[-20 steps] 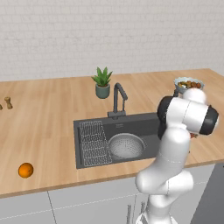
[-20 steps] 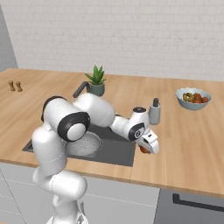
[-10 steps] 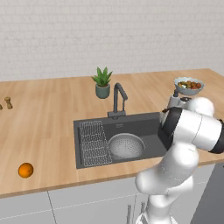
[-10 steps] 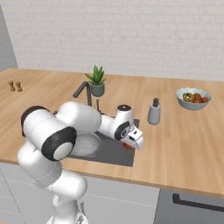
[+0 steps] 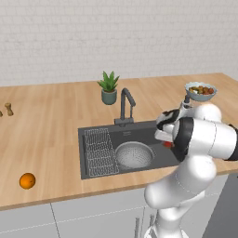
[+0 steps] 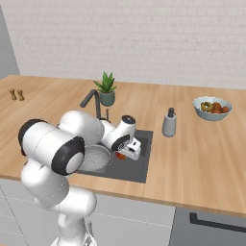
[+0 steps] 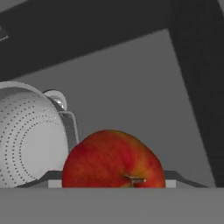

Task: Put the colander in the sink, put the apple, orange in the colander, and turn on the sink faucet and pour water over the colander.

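Gripper (image 6: 126, 154) clamped on apple (image 7: 113, 159) above sink (image 5: 158, 128), right of colander (image 5: 134, 155); orange (image 5: 27, 181) left of sink. No readable writing.

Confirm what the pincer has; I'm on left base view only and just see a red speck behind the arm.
Observer: It's the apple, red with a yellowish patch, held in the pincer per the hand view.
Operator: Is it over the colander yet?
Observer: Not yet. In the right base view it hangs over the sink, just right of the colander.
Operator: Anything standing right of the sink? The arm blocks it for me.
Observer: Yes, a grey soap dispenser stands on the counter there, apart from the pincer.
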